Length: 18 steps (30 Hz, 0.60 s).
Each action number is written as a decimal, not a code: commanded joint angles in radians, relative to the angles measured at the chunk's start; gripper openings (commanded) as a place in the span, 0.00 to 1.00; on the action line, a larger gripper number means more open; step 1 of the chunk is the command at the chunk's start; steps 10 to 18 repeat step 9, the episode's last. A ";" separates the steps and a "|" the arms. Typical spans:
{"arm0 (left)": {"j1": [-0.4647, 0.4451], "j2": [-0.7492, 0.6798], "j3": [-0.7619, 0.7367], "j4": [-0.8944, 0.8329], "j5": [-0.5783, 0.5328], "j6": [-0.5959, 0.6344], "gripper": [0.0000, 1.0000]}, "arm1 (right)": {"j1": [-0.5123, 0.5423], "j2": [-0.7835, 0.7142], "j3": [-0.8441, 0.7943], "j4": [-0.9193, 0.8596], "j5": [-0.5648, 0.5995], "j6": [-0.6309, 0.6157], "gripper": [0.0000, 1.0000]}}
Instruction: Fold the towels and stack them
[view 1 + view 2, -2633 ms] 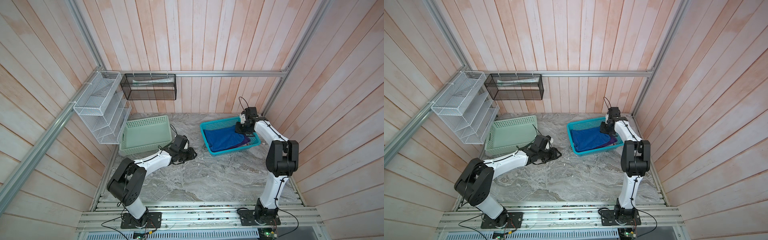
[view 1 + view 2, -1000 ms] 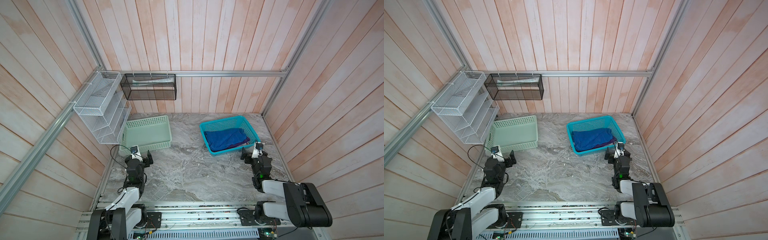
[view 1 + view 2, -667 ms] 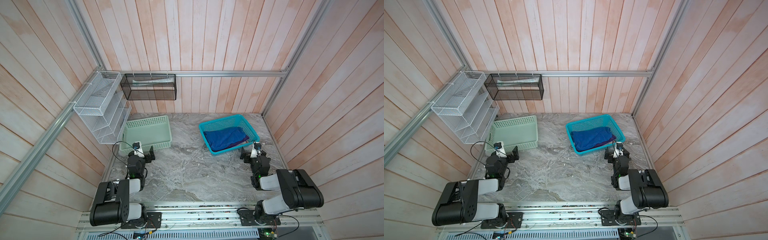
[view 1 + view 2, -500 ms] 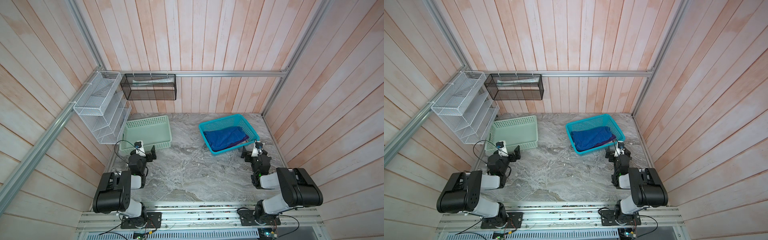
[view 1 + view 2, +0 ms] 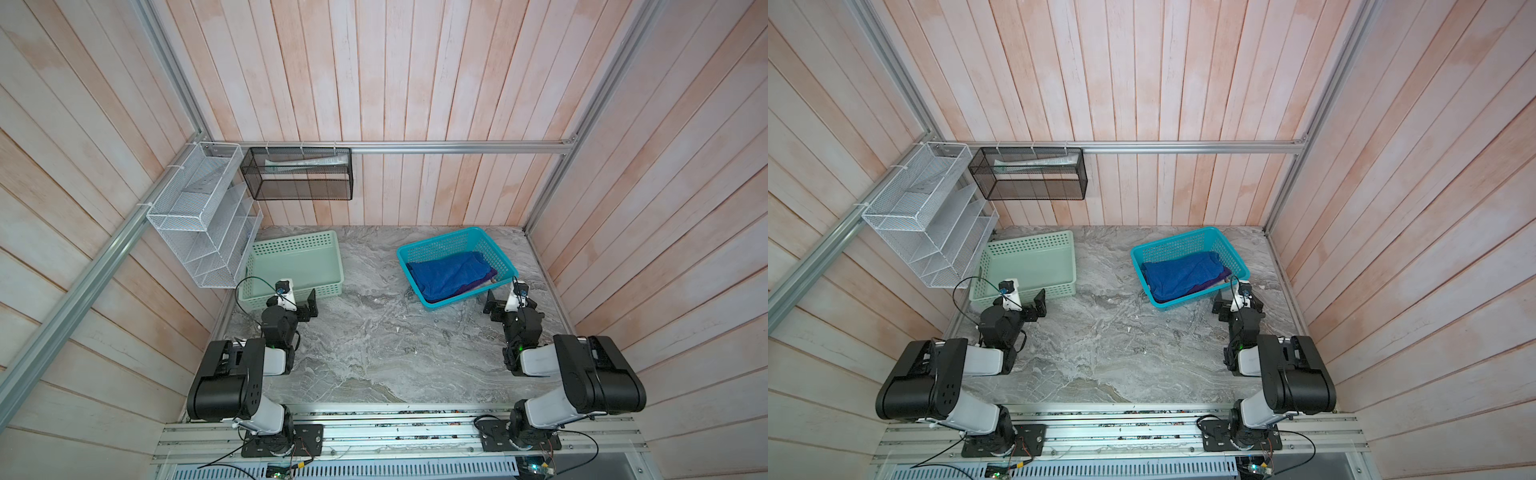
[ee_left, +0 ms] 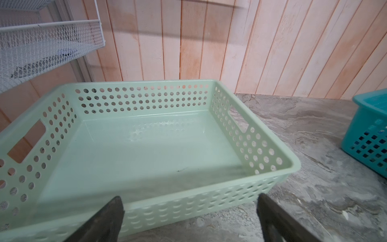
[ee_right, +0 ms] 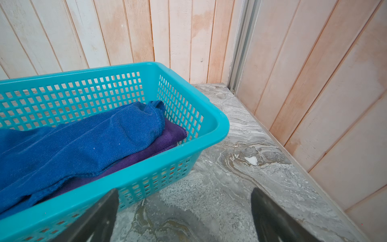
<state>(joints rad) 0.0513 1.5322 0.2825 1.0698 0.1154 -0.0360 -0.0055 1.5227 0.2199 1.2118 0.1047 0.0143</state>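
The left arm and right arm sit folded low, jaws wide apart, empty.

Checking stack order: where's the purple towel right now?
Purple towel lies in the teal basket, right of centre in both top views, beneath the blue towel, edge showing.

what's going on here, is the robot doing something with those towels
Nothing is being handled right now. Both arms sit folded low at the front of the table, with the left gripper and right gripper open and empty. The left one faces the empty mint-green basket; the right one is beside the teal basket, where a blue towel lies on a purple towel.
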 commanded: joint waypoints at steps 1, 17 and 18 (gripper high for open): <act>-0.002 0.009 0.020 0.009 -0.013 0.017 1.00 | -0.005 0.001 0.018 0.011 0.007 0.010 0.98; -0.018 0.006 0.017 0.009 -0.051 0.024 1.00 | -0.005 0.000 0.018 0.011 0.007 0.011 0.98; -0.018 0.006 0.017 0.009 -0.051 0.024 1.00 | -0.005 0.000 0.018 0.011 0.007 0.011 0.98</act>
